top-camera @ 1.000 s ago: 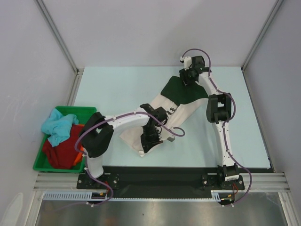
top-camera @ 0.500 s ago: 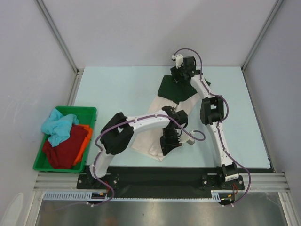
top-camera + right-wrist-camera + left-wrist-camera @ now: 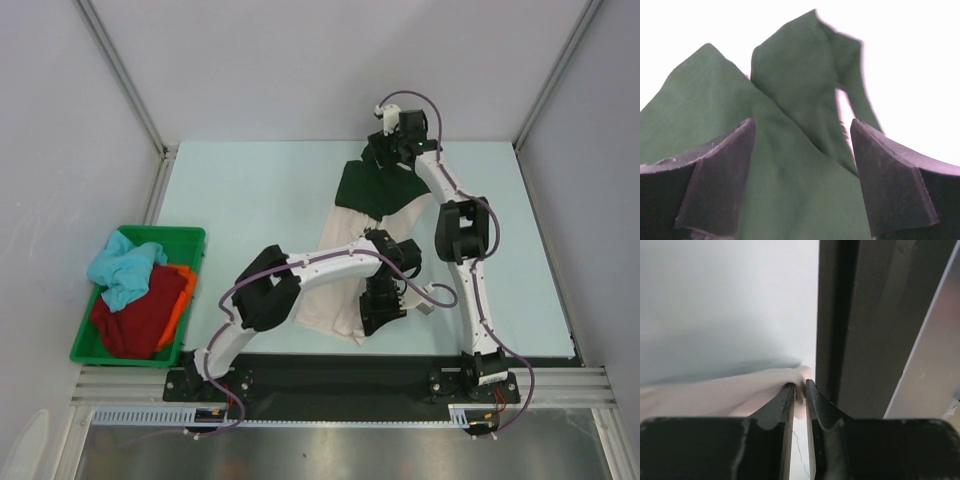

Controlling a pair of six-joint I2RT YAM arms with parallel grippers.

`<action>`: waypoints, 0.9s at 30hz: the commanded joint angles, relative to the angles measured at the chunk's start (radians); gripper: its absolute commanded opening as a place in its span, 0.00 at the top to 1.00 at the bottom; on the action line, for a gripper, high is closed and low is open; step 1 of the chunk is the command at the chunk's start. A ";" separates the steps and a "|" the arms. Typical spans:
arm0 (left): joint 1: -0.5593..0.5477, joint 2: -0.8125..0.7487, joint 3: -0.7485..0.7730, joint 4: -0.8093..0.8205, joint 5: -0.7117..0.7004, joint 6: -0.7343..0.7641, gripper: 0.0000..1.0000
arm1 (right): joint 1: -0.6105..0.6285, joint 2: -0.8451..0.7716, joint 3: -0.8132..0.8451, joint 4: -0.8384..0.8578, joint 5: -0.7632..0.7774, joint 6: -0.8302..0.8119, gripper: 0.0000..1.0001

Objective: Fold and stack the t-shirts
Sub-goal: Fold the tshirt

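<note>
Cream cloth (image 3: 328, 305): lies rumpled on the pale tabletop (image 3: 250, 190), right of centre. One end is close to the near edge, the other reaches toward the middle.
Long axis: runs from the near edge away from the arm bases, leaning slightly right.
Dark green cloth (image 3: 370, 190): lies at the far end of the cream one. The two meet, but whether one is on top of the other or they are joined as one shirt cannot be told.
Left tool (image 3: 385, 312): closed on a small fold of the cream cloth at its near end. In the left wrist view the fingers (image 3: 790, 400) are nearly together, with cream fabric (image 3: 715, 395) pinched between them, close to the dark strip at the tabletop's near edge.
Right tool (image 3: 385, 155): open, fingers wide apart, reaching over the far part of the green cloth. The right wrist view shows green cloth (image 3: 790, 150) between and below the fingers; contact cannot be confirmed.
Key relation: each arm is at an opposite end of the line of cloth. The left arm is nearer the cream cloth's near hem, the right arm nearer the green cloth's far edge.
Judgement: any spreading or folding would likely run along that near-to-far axis.
Green bin (image 3: 185, 233): sits at the left edge, well apart from both tools.
Bin contents: a light blue shirt (image 3: 125, 268), a dark red shirt (image 3: 135, 320) and an orange shirt (image 3: 178, 290), all unfolded.
</note>
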 commanded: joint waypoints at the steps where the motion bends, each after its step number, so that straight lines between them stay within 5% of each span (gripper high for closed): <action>1: -0.005 -0.176 -0.034 -0.057 0.010 -0.009 0.80 | -0.035 -0.289 -0.068 0.076 -0.004 0.026 0.18; 6: -0.004 -0.343 -0.139 -0.012 -0.080 -0.036 0.66 | -0.064 -0.465 -0.250 -0.009 -0.028 0.101 0.16; 7: -0.002 -0.368 -0.129 -0.001 -0.143 -0.049 0.55 | -0.071 -0.534 -0.363 -0.009 -0.042 0.133 0.16; 8: 0.001 -0.409 -0.120 0.010 -0.178 -0.058 0.29 | -0.088 -0.562 -0.408 -0.019 -0.069 0.138 0.16; 10: 0.022 -0.437 -0.123 0.031 -0.224 -0.072 0.21 | -0.108 -0.608 -0.514 -0.050 -0.109 0.142 0.17; 16: 0.262 -0.490 -0.252 0.125 -0.160 -0.214 0.19 | -0.244 -0.670 -0.752 -0.082 -0.234 0.250 0.20; 22: 0.508 -0.434 -0.355 0.194 -0.044 -0.354 0.31 | -0.315 -0.638 -0.783 -0.088 -0.284 0.250 0.23; 27: 0.588 -0.362 -0.410 0.202 0.056 -0.374 0.34 | -0.325 -0.578 -0.766 -0.090 -0.294 0.242 0.25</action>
